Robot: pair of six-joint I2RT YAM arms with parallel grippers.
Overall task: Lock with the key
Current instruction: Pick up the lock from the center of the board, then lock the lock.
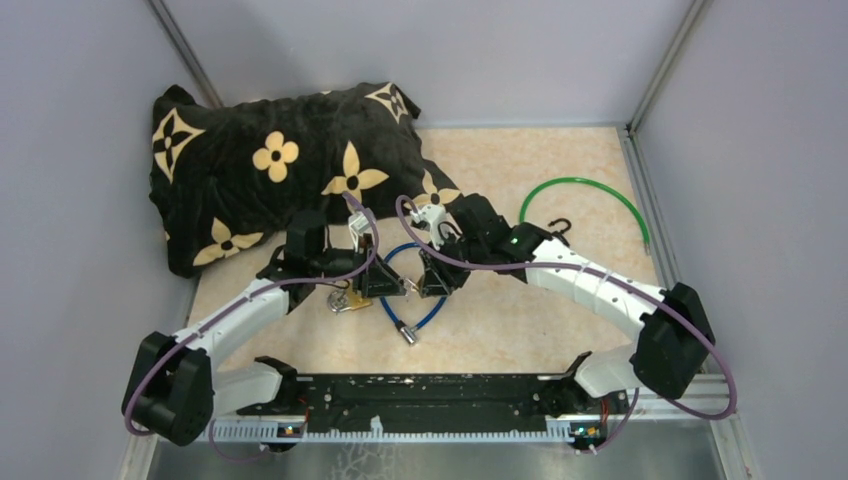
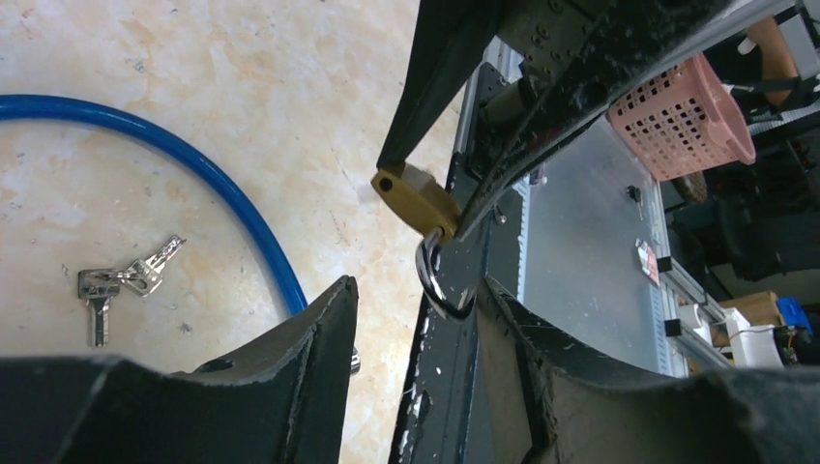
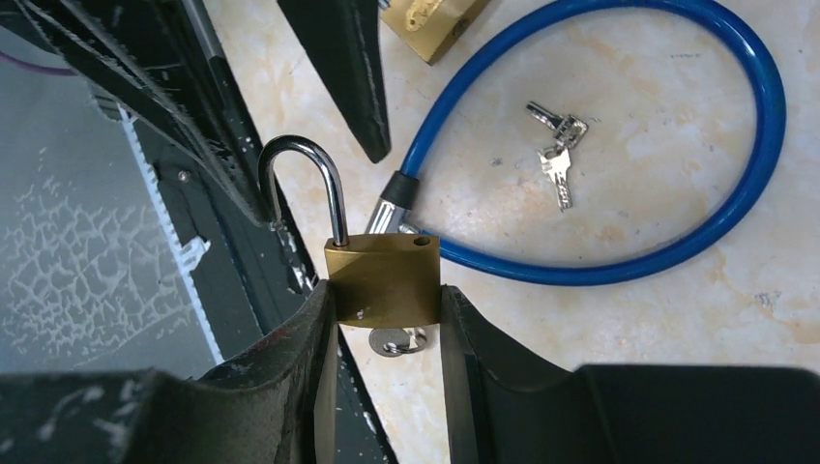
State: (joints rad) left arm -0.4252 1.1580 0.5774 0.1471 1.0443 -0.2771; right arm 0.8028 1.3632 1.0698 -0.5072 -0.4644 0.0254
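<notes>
Writing: the stamped mark on the brass table lock (image 3: 430,21) was cropped and too small to read. A red-and-white sticker (image 2: 646,259) on the frame beyond the table was illegible.

Counts:
- Locks, 3: two brass, and a round silver one beside the brass one on the table.
  - The held lock (image 3: 382,280) was pinched by its sides in the right gripper (image 3: 385,307), over the blue loop. Its shackle (image 3: 295,169) was open, with one leg seated and the other free.
  - The brass table lock lay just outside the blue cable (image 3: 764,126).
- Keys, 3.
  - One key (image 3: 392,340) sat in the bottom of the held lock.
  - A pair (image 3: 556,145), joined at the heads, lay flat inside the blue loop.
- Cables, 2: the blue one, and a green one (image 1: 600,190) well apart at right rear.
- One each:
  - black hook (image 1: 560,228), near the green cable
  - black cushion (image 1: 280,180) with cream flowers, left rear
  - pink basket (image 2: 691,116), beyond the table

Left gripper (image 2: 416,290): the fingers stood apart with nothing gripped, one on either side of the shackle. Whether either finger touched it could not be told.

Hidden or unclear:
- The blade of the key was inside the lock, so only the head showed.
- In the top view both grippers covered the held lock.
- The free shackle tip was partly behind a left finger (image 3: 348,68).
</notes>
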